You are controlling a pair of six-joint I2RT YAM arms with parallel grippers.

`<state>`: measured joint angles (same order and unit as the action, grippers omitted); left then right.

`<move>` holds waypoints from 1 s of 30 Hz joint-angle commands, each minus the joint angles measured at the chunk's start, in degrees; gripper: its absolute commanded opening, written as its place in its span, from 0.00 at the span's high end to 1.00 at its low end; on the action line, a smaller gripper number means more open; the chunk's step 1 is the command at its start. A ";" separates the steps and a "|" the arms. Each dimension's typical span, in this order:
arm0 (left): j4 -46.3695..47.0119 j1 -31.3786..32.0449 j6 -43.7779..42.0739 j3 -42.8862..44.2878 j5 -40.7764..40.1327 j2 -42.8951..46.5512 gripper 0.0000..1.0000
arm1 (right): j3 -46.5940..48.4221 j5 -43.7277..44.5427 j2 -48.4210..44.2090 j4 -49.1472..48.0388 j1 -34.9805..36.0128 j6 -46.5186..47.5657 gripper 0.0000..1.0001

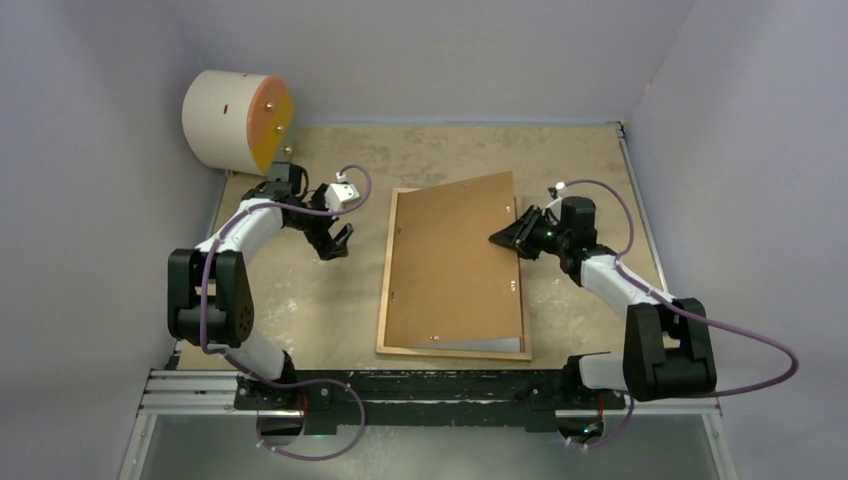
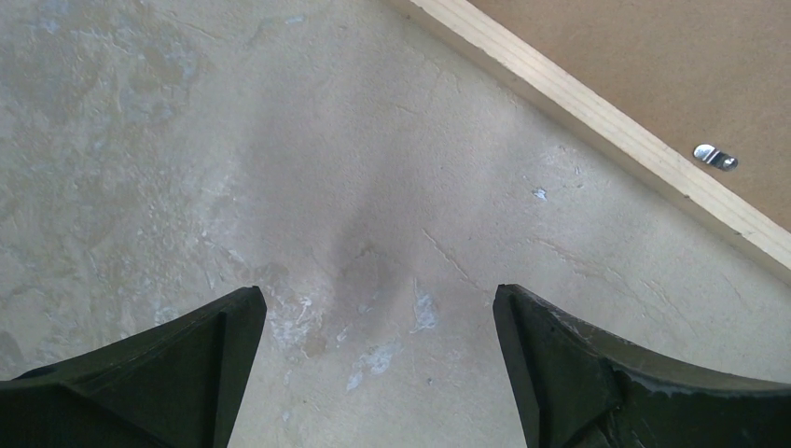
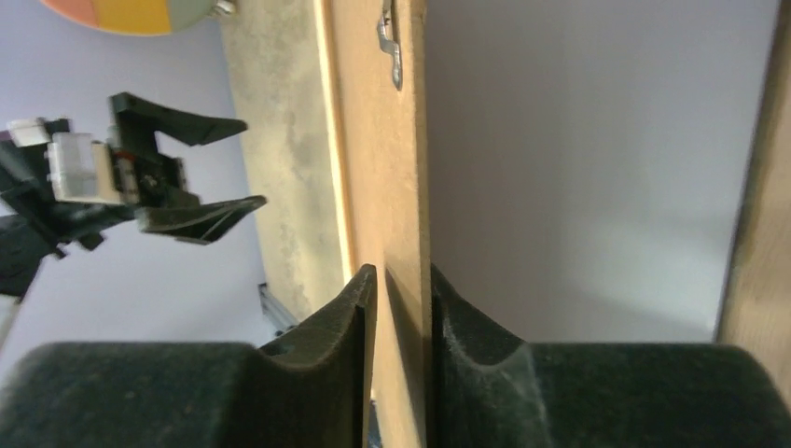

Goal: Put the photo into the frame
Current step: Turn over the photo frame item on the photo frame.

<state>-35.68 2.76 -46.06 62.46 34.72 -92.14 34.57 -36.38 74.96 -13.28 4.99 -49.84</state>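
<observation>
The thin light-wood frame (image 1: 384, 290) lies flat mid-table. My right gripper (image 1: 505, 238) is opening around the right edge of the brown fibreboard backing sheet (image 1: 450, 260), with that edge tilted up over the frame. In the right wrist view the sheet (image 3: 392, 140) stands edge-on between my fingers (image 3: 399, 273). Beside it lies the photo's plain white back (image 3: 597, 168), inside the frame rail (image 3: 767, 187). A pale strip of the photo (image 1: 480, 343) shows under the sheet's near edge; its printed side is hidden. My left gripper (image 1: 338, 243) is open and empty over bare table, left of the frame.
A cream cylinder with an orange-yellow face (image 1: 235, 120) stands at the back left corner. A metal rail (image 1: 440, 385) runs along the near edge. The left wrist view shows the frame's rail (image 2: 597, 121) and a metal tab (image 2: 715, 157) on the backing.
</observation>
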 commanded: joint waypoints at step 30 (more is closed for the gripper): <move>0.71 0.14 -0.16 -2.16 0.10 3.62 0.00 | 26.87 37.33 5.17 37.58 13.55 18.90 0.01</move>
<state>-35.24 2.76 -46.09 60.07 32.91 -90.02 57.25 -0.82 82.37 21.74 18.33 -34.44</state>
